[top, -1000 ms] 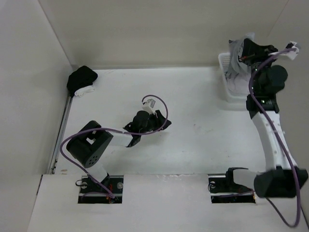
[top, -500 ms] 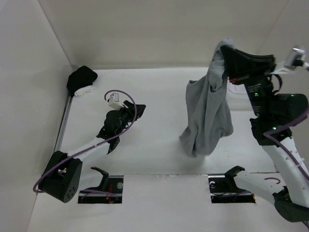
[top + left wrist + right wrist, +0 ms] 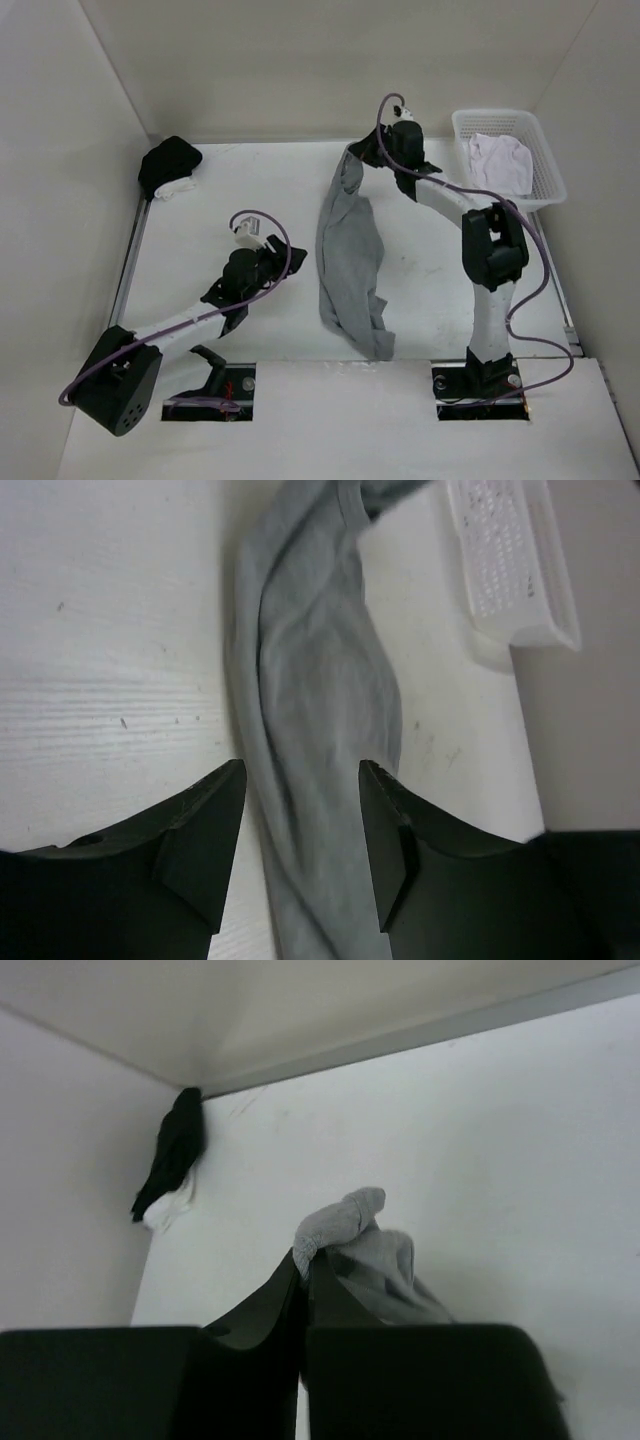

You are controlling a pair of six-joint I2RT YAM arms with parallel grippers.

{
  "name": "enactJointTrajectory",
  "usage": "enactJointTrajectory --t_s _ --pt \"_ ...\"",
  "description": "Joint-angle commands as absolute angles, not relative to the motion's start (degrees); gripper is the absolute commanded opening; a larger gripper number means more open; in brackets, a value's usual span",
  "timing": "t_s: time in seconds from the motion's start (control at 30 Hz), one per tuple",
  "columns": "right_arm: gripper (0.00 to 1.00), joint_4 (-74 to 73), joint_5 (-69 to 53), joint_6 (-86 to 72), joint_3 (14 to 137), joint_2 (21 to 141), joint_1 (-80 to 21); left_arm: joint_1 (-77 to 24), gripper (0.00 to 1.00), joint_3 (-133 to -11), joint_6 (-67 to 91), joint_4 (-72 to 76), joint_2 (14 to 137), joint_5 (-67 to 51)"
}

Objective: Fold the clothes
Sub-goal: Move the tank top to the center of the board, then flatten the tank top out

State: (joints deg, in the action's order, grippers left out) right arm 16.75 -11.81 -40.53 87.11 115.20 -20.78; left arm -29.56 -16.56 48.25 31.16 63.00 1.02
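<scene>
The clothes (image 3: 350, 255), a heather-grey knit garment, lie on the table as a long crumpled strip running from the back centre toward the near edge. My right gripper (image 3: 360, 158) is shut on the strip's far end, and the right wrist view shows its fingertips (image 3: 305, 1257) pinching a bunched grey fold (image 3: 345, 1218). My left gripper (image 3: 288, 264) is open just left of the strip's middle. In the left wrist view the grey fabric (image 3: 310, 680) runs between and beyond the spread fingers (image 3: 205, 840), with the left gripper (image 3: 300, 820) holding nothing.
A white plastic basket (image 3: 545, 160) at the back right holds a white cloth (image 3: 498, 158); its corner (image 3: 510, 570) shows in the left wrist view. A black-and-white fabric bundle (image 3: 168, 168) sits in the back left corner (image 3: 175, 1155). Walls enclose the table on three sides.
My right arm carried the grey garment from the basket to the table's middle and lowered it into a long strip. My left arm drew back to the left, and its jaws opened wider.
</scene>
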Motion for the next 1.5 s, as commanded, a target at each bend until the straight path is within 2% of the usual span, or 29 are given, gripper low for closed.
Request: enactJointTrajectory --t_s 0.0,0.07,0.13,0.17,0.23,0.3,0.37,0.43,0.47,0.53,0.6,0.7,0.83,1.07,1.3,1.4,1.47 --pt "0.04 14.3 -8.2 -40.0 105.2 113.2 -19.5 -32.6 0.47 -15.3 45.3 28.9 61.8 6.4" --pt "0.17 11.6 -6.3 -39.4 107.8 113.6 -19.3 -33.6 0.48 -16.2 44.0 27.4 63.2 7.7" --pt "0.43 11.2 -1.9 -38.5 103.2 110.6 -19.4 -34.4 0.48 -17.7 42.8 26.1 65.6 8.3" --pt "0.49 10.7 -0.3 -37.5 99.4 108.4 -19.5 -34.6 0.48 -18.3 42.7 25.6 67.2 8.9" --pt "0.51 10.5 1.8 -34.6 88.3 102.3 -20.3 -34.8 0.48 -18.9 42.8 24.5 69.9 9.3" --pt "0.45 11.2 2.5 -33.8 77.7 96.7 -22.7 -34.9 0.46 -18.7 43.0 24.6 71.7 8.8" --pt "0.3 11.8 3.0 -34.1 64.7 89.8 -26.8 -35.5 0.44 -18.3 43.3 25.4 73.6 8.4" --pt "0.05 12.3 5.1 -35.2 54.0 82.9 -31.7 -36.2 0.42 -18.2 43.6 27.3 75.8 6.3" --pt "0.02 12.6 6.5 -35.8 49.4 79.3 -34.4 -36.6 0.42 -18.2 43.9 27.9 76.3 5.0" --pt "0.04 11.9 9.0 -36.2 40.1 71.1 -41.8 -37.8 0.43 -17.8 44.6 30.5 76.7 1.2" --pt "0.13 10.6 10.1 -37.9 34.7 65.3 -47.3 -38.6 0.46 -17.1 45.0 32.2 76.6 -0.6" --pt "0.31 5.2 12.4 -44.0 28.3 56.5 -55.7 -39.6 0.49 -16.3 45.5 34.0 76.2 -2.7" --pt "0.4 -1.7 15.9 -49.5 23.5 50.5 -63.0 -41.1 0.49 -16.5 45.7 34.5 79.0 -2.6" --pt "0.42 -1.4 14.5 -48.1 27.0 59.4 -66.7 -41.9 0.43 -17.7 46.7 36.7 83.6 -2.0" --pt "0.42 4.0 13.1 -47.6 27.1 65.4 -65.4 -42.3 0.35 -17.8 47.6 39.0 85.7 -1.4" --pt "0.38 6.9 12.1 -47.2 27.9 69.6 -64.3 -42.2 0.31 -17.8 47.8 39.1 86.0 -1.3" --pt "0.29 8.9 11.6 -46.9 28.6 72.0 -64.3 -42.1 0.27 -17.8 47.8 39.1 85.8 -1.3"
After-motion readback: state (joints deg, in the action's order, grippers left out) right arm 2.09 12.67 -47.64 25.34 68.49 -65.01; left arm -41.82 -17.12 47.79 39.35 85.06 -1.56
